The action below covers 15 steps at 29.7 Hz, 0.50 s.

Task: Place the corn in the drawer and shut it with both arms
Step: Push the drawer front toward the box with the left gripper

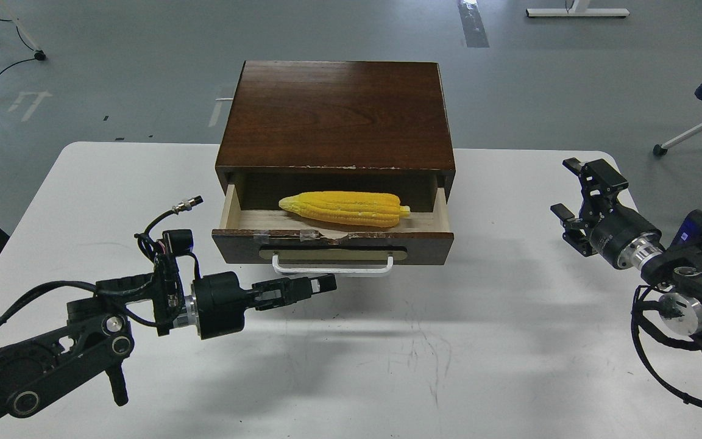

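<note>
Well — corn (345,208) inside half-open drawer (333,247)

Yellow corn (345,209), dark brown drawer (333,247)

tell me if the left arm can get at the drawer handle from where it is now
Probably yes. The left gripper hovers just in front of and below the white handle on the open drawer, with no gap between them.
</note>
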Available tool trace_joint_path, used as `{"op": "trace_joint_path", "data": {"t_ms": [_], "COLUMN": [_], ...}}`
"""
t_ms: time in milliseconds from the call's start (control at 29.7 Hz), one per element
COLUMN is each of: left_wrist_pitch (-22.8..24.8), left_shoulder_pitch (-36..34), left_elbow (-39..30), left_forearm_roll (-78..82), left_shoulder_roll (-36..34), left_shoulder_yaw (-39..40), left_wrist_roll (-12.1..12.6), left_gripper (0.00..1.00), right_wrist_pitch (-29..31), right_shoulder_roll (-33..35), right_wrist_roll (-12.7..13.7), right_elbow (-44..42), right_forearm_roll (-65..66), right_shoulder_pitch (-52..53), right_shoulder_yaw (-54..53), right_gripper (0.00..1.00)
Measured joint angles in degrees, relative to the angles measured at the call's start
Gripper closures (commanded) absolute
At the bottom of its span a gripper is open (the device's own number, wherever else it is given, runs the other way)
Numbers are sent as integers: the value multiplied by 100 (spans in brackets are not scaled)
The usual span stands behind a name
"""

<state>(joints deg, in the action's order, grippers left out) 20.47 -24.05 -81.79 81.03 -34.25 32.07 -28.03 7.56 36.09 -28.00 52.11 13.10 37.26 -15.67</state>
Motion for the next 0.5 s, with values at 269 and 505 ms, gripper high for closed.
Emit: {"op": "trace_joint_path", "data": {"t_ms": [269, 505], "left_wrist_pitch": [-18, -38], "left_shoulder_pitch": [-65, -141], "left_elbow": [154, 374], "left_forearm_roll": [0, 0], "left_shoulder_roll": [109, 131], "left_shoulder_yaw": [118, 152], "left_wrist_roll": [4, 1], "left_gripper": [100, 100], "right_wrist_pitch": [0, 0], "right_shoulder_roll": [-90, -94], "right_wrist_roll": [0, 0], "right_elbow": [-8, 0], "right_forearm_roll": [0, 0], "right_shoulder_pitch": [-32, -81], "right_shoulder_yaw": [0, -7], "right_gripper": [0, 0]}}
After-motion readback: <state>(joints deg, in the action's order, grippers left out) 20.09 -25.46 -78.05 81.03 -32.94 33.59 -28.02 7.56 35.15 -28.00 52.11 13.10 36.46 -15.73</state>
